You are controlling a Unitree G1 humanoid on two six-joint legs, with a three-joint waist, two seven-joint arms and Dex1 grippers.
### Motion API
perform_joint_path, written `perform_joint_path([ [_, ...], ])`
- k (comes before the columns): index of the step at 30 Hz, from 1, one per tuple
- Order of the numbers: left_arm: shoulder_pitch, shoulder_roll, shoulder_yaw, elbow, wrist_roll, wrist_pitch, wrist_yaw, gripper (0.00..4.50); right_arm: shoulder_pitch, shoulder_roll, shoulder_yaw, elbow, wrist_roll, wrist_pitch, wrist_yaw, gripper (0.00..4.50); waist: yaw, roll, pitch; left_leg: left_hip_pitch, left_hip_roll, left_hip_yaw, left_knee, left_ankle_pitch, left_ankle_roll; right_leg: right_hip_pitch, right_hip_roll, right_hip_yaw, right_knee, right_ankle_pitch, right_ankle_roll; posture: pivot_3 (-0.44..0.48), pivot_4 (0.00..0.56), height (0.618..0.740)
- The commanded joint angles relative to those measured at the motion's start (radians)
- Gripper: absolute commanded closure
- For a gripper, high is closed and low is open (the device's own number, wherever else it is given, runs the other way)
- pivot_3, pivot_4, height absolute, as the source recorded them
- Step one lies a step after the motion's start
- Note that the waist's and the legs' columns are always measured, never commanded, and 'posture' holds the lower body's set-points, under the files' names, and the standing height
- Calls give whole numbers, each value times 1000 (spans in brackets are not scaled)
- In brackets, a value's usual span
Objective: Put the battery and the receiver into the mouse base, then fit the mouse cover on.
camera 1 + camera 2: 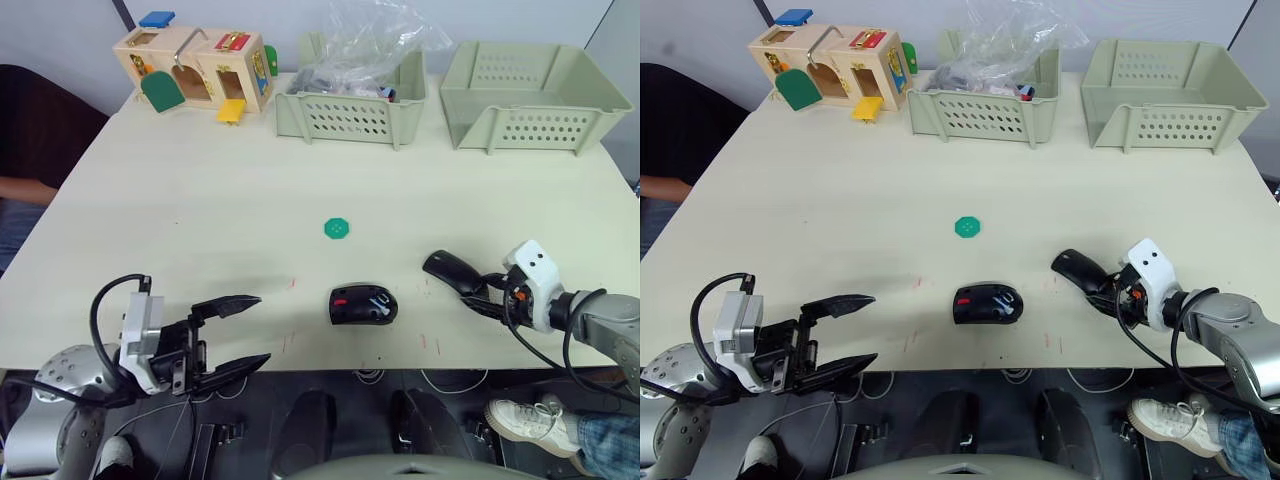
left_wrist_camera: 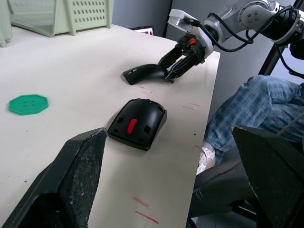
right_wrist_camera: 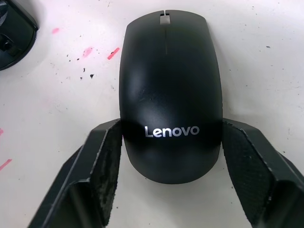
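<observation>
the mouse cover (image 3: 170, 95) lies on the table (image 1: 200, 220) near its near edge, toward the right, just right of the mouse base (image 1: 363, 304). the right gripper (image 1: 484, 293) has its two fingers on either side of the cover's rear end; in the right wrist view both pads (image 3: 110, 161) sit at the shell's flanks, seemingly touching or nearly so, so i judge it closing on the cover without the shell lifted yet. the left gripper (image 1: 238, 335) hangs wide open at the near left edge of the table, holding nothing, well apart from the base.

the base sits with its hollowed top up, a red patch showing inside; whether the battery and receiver are already seated there is too small to tell, and i see neither lying loose on the table. by that, the step in hand looks like the last one, fitting the cover. the next move would call for a firm grip on the shell, a lift, a short carry left over the base, and lining up front and rear before pressing down; the glossy shell could slip.

a green disc (image 1: 338, 228) lies mid-table. at the far edge stand two pale green baskets: the left basket (image 1: 350, 115) holds a crumpled clear plastic bag (image 1: 375, 40) with small items i cannot make out, the right basket (image 1: 535, 95) looks empty. a wooden toy box (image 1: 195, 70) stands at the far left.
</observation>
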Motion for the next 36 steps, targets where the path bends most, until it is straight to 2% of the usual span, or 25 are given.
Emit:
perform_joint_path([
  [1, -5, 3, -3, -6, -3, -7, 2, 0, 0, -1, -32, -41, 9, -10, -1, 1313, 0, 0, 0, 0, 0, 0, 0, 0, 0, 0, 0, 0, 0, 0, 0, 0, 150, 740],
  [4, -12, 4, -8, -8, -4, -3, 6, 0, -1, 0, -32, -42, 9, -9, -1, 1313, 0, 0, 0, 0, 0, 0, 0, 0, 0, 0, 0, 0, 0, 0, 0, 0, 150, 740],
  [5, -13, 4, -9, -9, -4, -3, 7, 0, -1, 0, -32, -42, 10, -8, -2, 1832, 0, 0, 0, 0, 0, 0, 0, 0, 0, 0, 0, 0, 0, 0, 0, 0, 150, 740],
  [6, -15, 4, -11, -8, -3, -3, 9, 0, 0, -1, -31, -43, 8, -10, -1, 2029, 0, 0, 0, 0, 0, 0, 0, 0, 0, 0, 0, 0, 0, 0, 0, 0, 150, 740],
  [15, -24, 8, -20, -15, -6, 6, 23, 0, 4, -9, -41, -56, 10, -8, 1, 2029, 0, 0, 0, 0, 0, 0, -1, 0, 0, 0, 0, 0, 0, 0, 0, 0, 150, 740],
  [21, -28, 21, -3, -22, -20, 28, 30, 0, -107, -124, -73, -191, 108, 43, 99, 2029, -3, 2, 2, 0, 0, 1, -1, 0, 0, -1, 0, 0, 0, 0, 0, 0, 150, 740],
  [24, -28, 30, 6, -23, -27, 38, 25, 0, -182, -208, -28, -262, 142, 54, 171, 2029, -2, 2, 3, 0, 0, 1, -2, 0, 0, -2, 0, 0, 0, 0, 0, 0, 150, 740],
  [26, -33, 36, 12, -17, -32, 43, 21, 0, -277, -220, 1, -279, 221, 114, 200, 2029, -2, 1, 3, 0, 0, 0, -4, 0, 0, -3, 0, 0, -1, 0, 0, 0, 150, 740],
  [30, -58, 44, 25, -3, -64, 65, 20, 0, -558, -216, 221, -250, 196, 213, 237, 2029, -5, 3, 5, -1, 0, 3, -5, 0, 0, -6, 0, 2, -1, 0, -2, 0, 150, 740],
  [33, -70, 40, 33, 0, -77, 79, 29, 0, -640, -233, 330, -237, 146, 181, 296, 2029, -3, 2, 4, -2, 0, 3, -5, 0, 0, -7, 0, 2, -1, 2, -5, 0, 150, 740],
  [36, -68, 51, 46, 2, -79, 88, 23, 0, -730, -196, 434, -191, 106, 186, 335, 2029, -1, 2, 5, -4, 0, 3, -6, 0, 0, -8, -1, 2, -1, 2, -5, 0, 150, 740],
])
